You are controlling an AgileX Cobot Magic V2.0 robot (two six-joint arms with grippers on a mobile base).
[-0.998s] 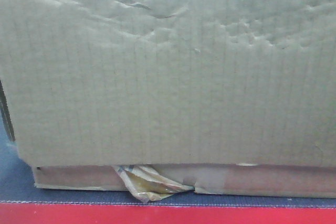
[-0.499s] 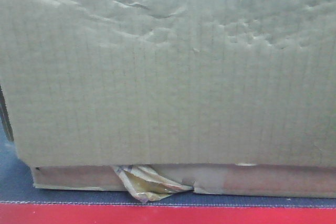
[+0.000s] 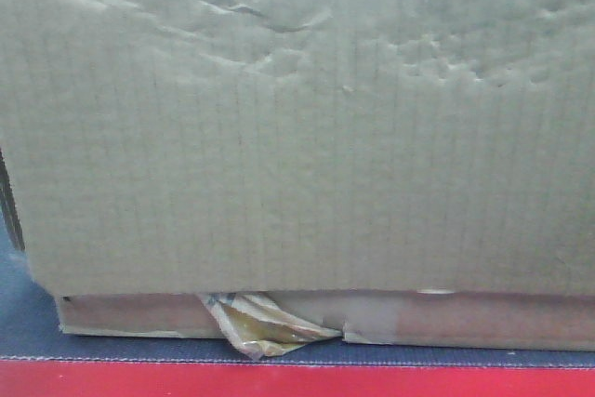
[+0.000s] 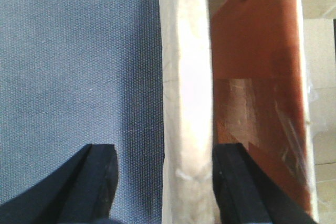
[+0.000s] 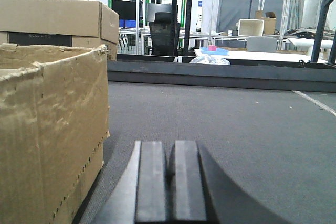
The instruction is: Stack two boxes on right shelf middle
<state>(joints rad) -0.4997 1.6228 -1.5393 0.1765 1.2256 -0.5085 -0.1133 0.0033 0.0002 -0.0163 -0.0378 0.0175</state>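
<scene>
- The front view is filled by the wrinkly face of a tan cardboard box [image 3: 297, 137].
- This box is stood on a dark grey table [image 3: 28, 323] with a red edge [image 3: 297, 380].
- A ragged yellowish-brown tape flap [image 3: 265, 324] is seen sticking out under the front of the box, onto the table.
- The left hand [image 4: 165, 153] is held wide, and a pale box wall [image 4: 186, 77] is seen between its black fingers [image 4: 97, 182].
- One finger is kept outside the wall, over the blue-grey table top and apart from the wall. The other is placed inside the box, right against the wall.
- The inside of that box is orange-brown, and shiny clear tape [image 4: 252, 114] is stuck on it.
- The right hand [image 5: 168, 163] is pressed shut low over the table, and nothing is held in it.
- An open cardboard box [image 5: 52, 129] with a torn top rim is seen on the table, near the right hand on its left side but not touched by it.
- A closed cardboard box [image 5: 58, 19] is seen further back.
</scene>
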